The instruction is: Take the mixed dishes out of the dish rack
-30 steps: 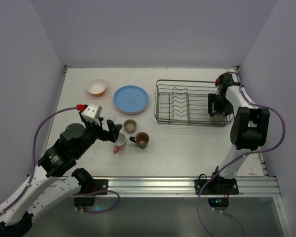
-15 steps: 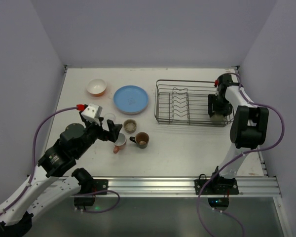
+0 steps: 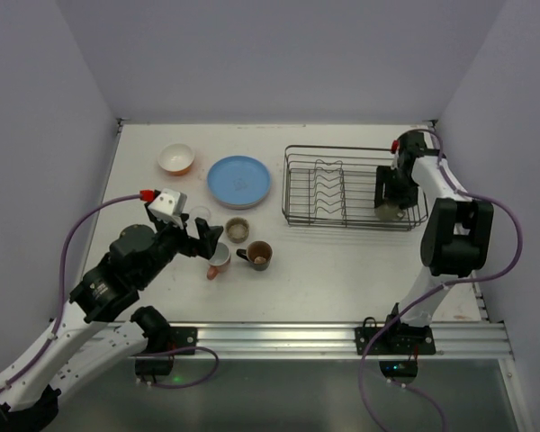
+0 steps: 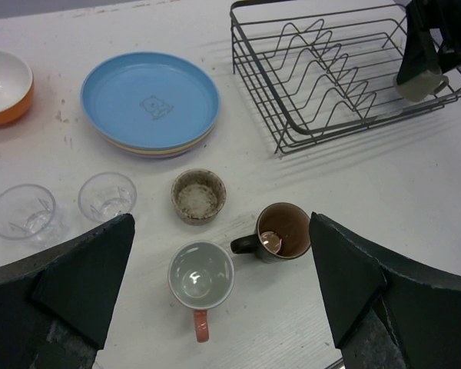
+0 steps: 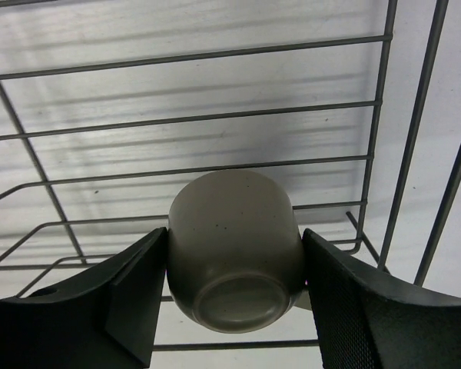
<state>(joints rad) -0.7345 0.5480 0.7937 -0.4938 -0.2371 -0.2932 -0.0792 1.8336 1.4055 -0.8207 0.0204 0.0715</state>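
My right gripper [image 5: 234,307] is shut on an olive mug [image 5: 234,261], its base toward the camera, inside the right end of the dark wire dish rack [image 3: 342,189]. In the top view the mug [image 3: 390,212] hangs under the right gripper [image 3: 391,196], just above the rack floor. My left gripper [image 4: 223,284] is open and empty above a pink mug [image 4: 201,277] and a brown mug [image 4: 283,231]. A beige mug [image 4: 198,196], two clear glasses [image 4: 23,211] [image 4: 107,194], a plate stack with the blue plate [image 4: 150,100] on top and an orange bowl [image 4: 4,81] stand on the table.
The rack's upright divider prongs [image 3: 328,184] stand in its middle, left of the held mug. The rack's wire walls [image 5: 384,115] closely surround the right gripper. The white table [image 3: 342,261] ends at side walls left and right.
My right gripper with the olive mug has shifted a little to the left inside the rack. The left arm and the dishes on the table have not moved.
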